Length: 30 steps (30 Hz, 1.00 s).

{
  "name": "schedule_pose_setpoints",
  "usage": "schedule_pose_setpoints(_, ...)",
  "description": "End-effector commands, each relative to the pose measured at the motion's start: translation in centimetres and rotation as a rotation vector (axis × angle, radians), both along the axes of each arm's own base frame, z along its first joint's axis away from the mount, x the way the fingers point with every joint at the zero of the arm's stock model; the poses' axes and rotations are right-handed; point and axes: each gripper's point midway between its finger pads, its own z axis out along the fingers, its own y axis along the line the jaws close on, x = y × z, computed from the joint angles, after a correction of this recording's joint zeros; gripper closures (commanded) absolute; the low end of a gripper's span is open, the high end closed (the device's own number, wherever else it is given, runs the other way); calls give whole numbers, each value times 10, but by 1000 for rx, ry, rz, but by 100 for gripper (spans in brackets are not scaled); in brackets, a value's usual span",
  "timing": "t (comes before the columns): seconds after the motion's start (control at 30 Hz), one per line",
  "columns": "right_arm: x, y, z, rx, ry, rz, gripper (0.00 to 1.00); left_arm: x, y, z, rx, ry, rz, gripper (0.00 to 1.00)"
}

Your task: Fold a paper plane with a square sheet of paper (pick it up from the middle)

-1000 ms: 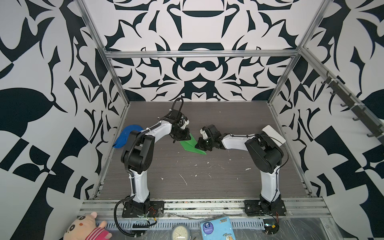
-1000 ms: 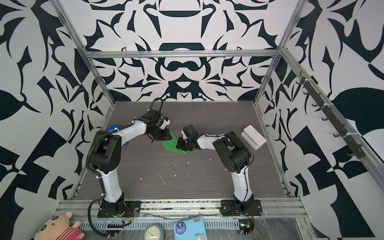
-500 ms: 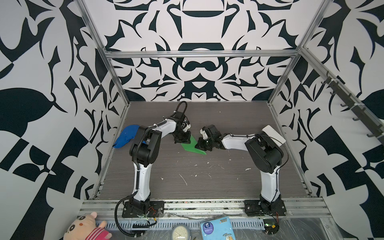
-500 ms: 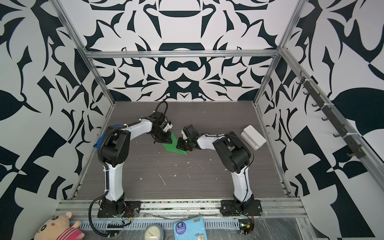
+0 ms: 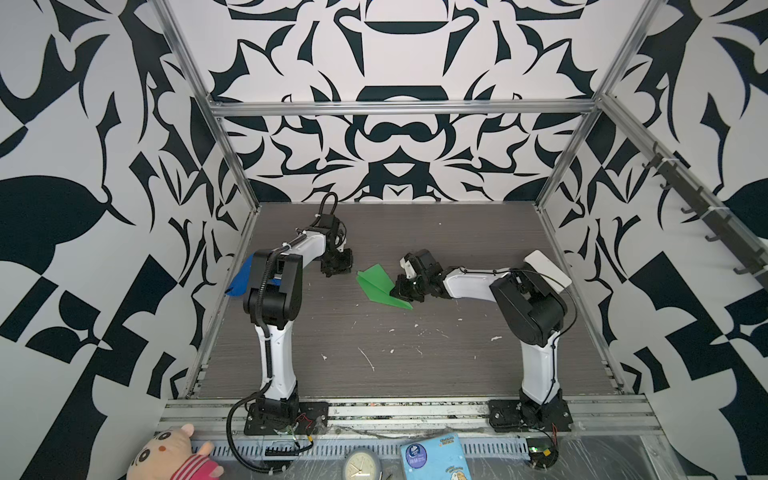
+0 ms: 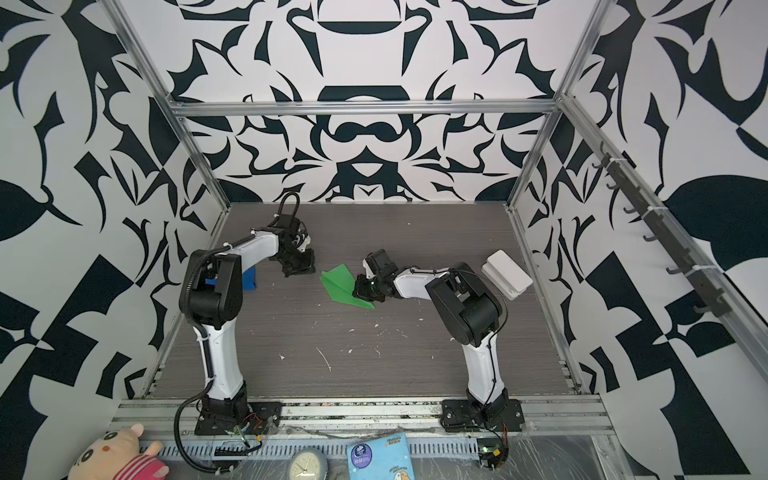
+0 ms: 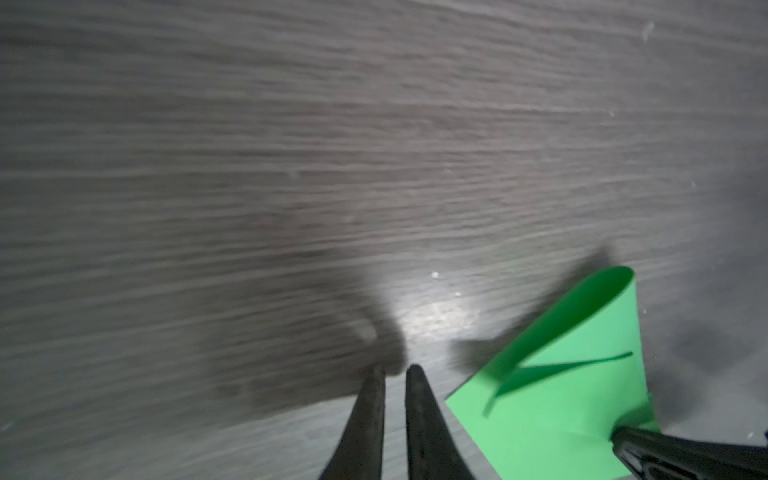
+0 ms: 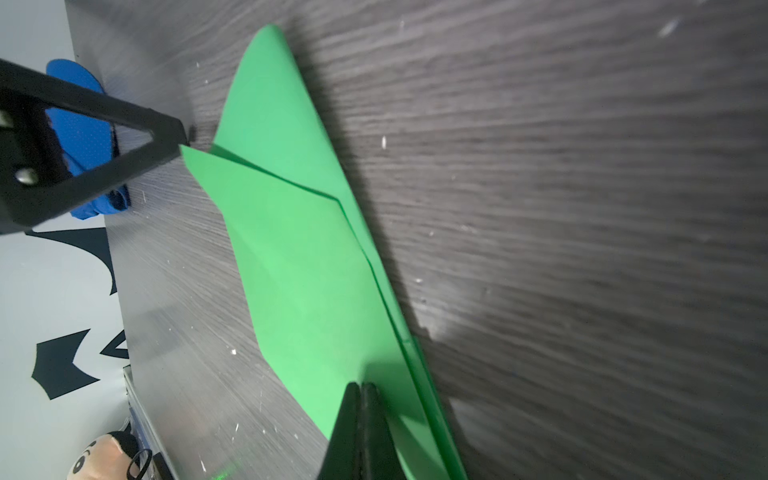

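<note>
Right wrist view, folding cell: the paper plane (image 8: 311,270) lies on the grey worktop (image 8: 582,208) as a narrow green dart with its lengthwise creases already in. The right fingers (image 8: 353,428) are clenched tight with nothing between them, their tips pressing down on the paper towards its pointed end. Both top views place the dart mid-worktop between the two arms. The left fingers (image 7: 370,424) are barely parted and grasp nothing, hovering just beside the wide tail edge.

Nothing square remains of the sheet, so the folding looks largely done. One flap curls up off the worktop in the left wrist view, so flattening that crease and letting go appear to be what is left.

The paper is plain. A blue packet (image 5: 434,459) by the front rail carries print too small to read, beside a clock (image 5: 361,467).
</note>
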Motion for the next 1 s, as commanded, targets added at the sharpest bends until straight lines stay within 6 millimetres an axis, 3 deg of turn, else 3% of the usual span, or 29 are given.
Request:
schedule_pose_setpoints(0.0, -28, -34, -47, -171, 148, -27, 100, -9, -35, 40, -138, -73, -48, 80)
schedule_pose_setpoints(0.1, -29, -34, -49, -172, 149, -28, 100, -22, -67, 50, -262, -71, -104, 76)
schedule_pose_setpoints(0.3, -29, -34, -49, -173, 152, -28, 100, -46, -99, 26, -269, 23, -185, 80)
schedule_pose_setpoints(0.57, -29, -34, -49, -172, 152, -30, 100, -52, -102, 0, -147, 74, -176, 85)
schedule_pose_setpoints(0.97, -33, -37, -43, -166, 149, -35, 100, -63, -78, -31, 42, 146, -176, 88)
